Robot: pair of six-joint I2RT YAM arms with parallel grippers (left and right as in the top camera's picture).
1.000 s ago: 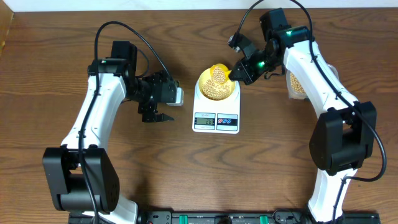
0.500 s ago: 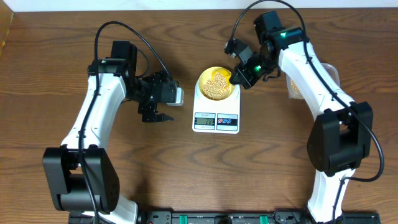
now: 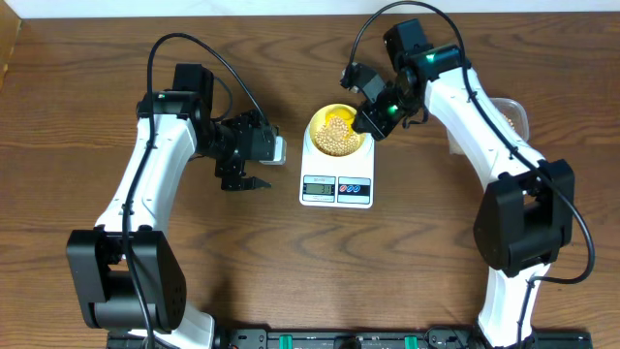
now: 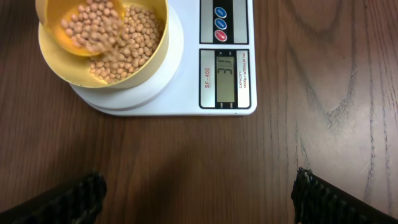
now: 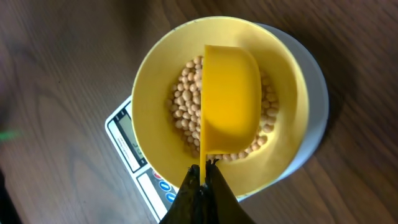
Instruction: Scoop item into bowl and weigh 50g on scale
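Scale sits mid-surface, long axis 12-to-6 in overhead: platform at 12, display and buttons at 6, facing the arm bases. Bowl is on the platform, upright, beans piled inside.

R arm comes up from its base at 5 o'clock, then the forearm angles across to the bowl's 2 o'clock rim. R end effector is clenched on the scoop's handle. R wrist cam shows the scoop best: handle runs 6-to-12 out of the R end effector, with the cup rolled over so its back faces the lens, above the beans inside the bowl.

L arm rises from 7 o'clock and bends at the wrist toward the scale. L end effector is released, fingers spread wide and holding nothing, at the scale's 9 o'clock, apart from it over bare surface.

L wrist cam gives what overhead can't: the scoop tipped, with a blurred stream of beans falling into the bowl. The display is lit, but I can't read the digits for sure. A clear tub shows only in overhead, partly hidden behind the R forearm.
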